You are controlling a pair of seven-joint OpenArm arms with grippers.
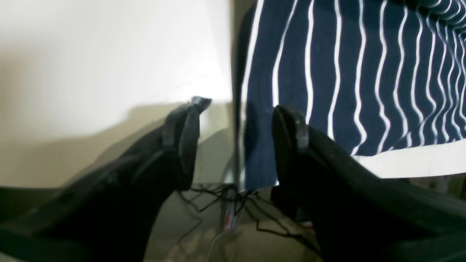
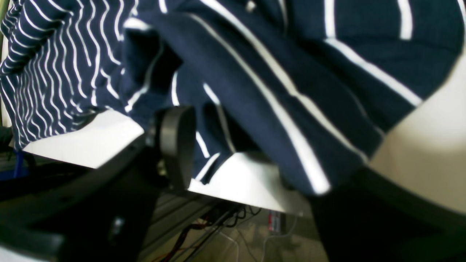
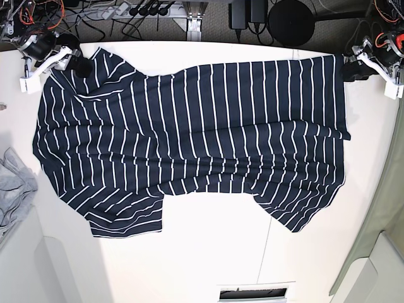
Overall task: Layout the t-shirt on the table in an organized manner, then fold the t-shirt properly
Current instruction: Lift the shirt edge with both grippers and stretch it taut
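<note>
Base view: right pincer (image 3: pixel 74 65) at far left, jaws apart astride a bunched shirt corner; t-shirt (image 3: pixel 189 139) spread across the white table (image 3: pixel 208 252), grey cloth (image 3: pixel 12 183) at left edge; left pincer (image 3: pixel 351 68) at far right, jaws spread, flanking the shirt's far-right edge.

Left gripper (image 1: pixel 236 109) jaws spread wide; right gripper (image 2: pixel 251 153) jaws also apart.

One t-shirt (image 3: pixel 189 132), one table (image 3: pixel 208 252), two grippers, one grey cloth (image 3: pixel 12 183)
</note>
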